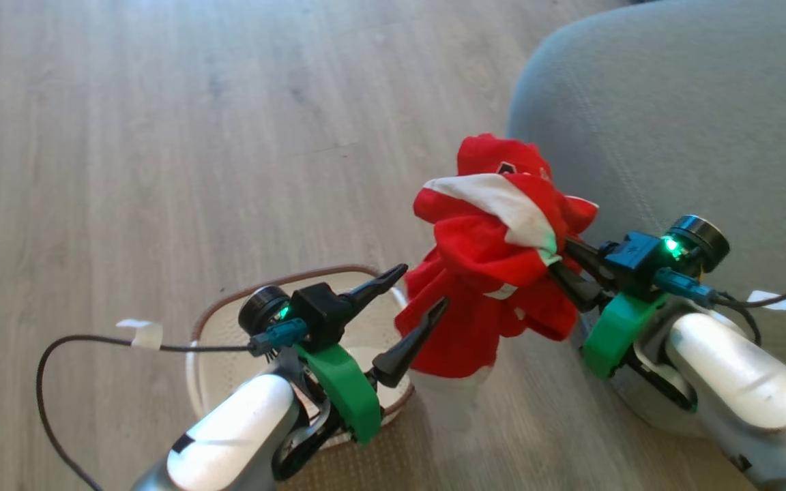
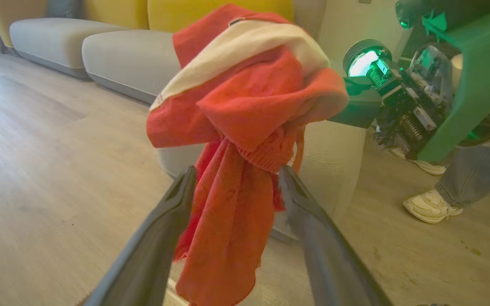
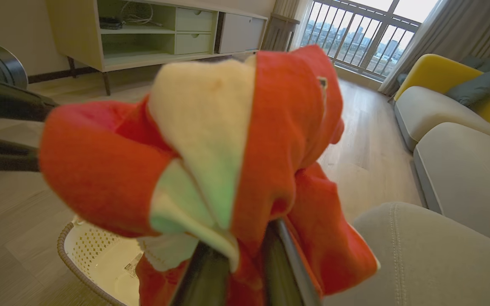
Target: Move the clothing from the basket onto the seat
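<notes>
Found the clothing (image 1: 488, 273) hanging bunched in the air, clear of the basket (image 1: 229, 354) and just beside the seat (image 1: 673, 123), pinched at a thick fold by the near-closed right pincer (image 1: 560, 264), with the left pincer (image 1: 424, 286) spread wide astride its dangling tail, gripping nothing; judged it light, limp, unbreakable, best taken by gathered folds.

The clothing (image 1: 488, 252) is soft cloth, the basket (image 1: 219, 361) perforated plastic

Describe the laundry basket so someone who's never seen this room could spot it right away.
Find the big grey seat. On the wooden floor beside it stands the laundry basket. It's the only cream perforated tub, with a brown woven rim.
</notes>
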Robot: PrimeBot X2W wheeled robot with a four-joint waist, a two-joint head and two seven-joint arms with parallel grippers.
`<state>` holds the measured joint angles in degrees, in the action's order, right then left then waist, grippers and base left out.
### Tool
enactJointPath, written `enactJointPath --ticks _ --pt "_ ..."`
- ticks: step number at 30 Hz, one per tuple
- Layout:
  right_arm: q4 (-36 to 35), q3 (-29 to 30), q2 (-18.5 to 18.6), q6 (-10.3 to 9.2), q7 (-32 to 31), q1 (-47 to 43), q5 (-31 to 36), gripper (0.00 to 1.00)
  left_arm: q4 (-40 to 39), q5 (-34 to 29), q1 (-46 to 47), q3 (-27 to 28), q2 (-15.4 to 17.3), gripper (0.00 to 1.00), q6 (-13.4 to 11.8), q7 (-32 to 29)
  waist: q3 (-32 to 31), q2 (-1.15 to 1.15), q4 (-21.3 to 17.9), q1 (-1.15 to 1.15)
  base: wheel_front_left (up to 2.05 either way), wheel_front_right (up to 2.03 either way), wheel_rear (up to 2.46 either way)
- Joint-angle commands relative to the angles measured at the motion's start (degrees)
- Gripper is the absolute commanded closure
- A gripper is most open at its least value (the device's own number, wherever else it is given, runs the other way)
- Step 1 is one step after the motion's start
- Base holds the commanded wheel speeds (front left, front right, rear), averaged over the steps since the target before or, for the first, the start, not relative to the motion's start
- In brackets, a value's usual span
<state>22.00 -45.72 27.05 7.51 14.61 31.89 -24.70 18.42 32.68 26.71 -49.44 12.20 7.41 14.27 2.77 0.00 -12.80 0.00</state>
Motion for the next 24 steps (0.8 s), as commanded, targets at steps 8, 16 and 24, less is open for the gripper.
enactJointPath --ticks 8,16,24 --pt "-2.64 5.17 1.24 -0.02 0.39 -2.73 1.25 1.0 -2.45 -0.64 0.54 2.61 -0.17 0.0 0.08 0.73 0.1 0.0 -6.78 0.0 0.0 0.0 0.0" --pt "-3.33 8.79 1.05 -0.02 0.39 -4.06 1.91 1.0 -2.92 -0.94 0.41 2.85 -0.16 0.0 0.08 0.73 0.98 0.0 -8.29 0.0 0.0 0.0 0.0" --pt "-4.49 17.33 -1.64 -0.02 0.39 -2.96 2.07 1.0 -3.06 -1.72 3.12 2.55 0.76 0.0 0.08 0.73 7.51 0.0 -8.25 0.0 0.0 0.0 0.0"
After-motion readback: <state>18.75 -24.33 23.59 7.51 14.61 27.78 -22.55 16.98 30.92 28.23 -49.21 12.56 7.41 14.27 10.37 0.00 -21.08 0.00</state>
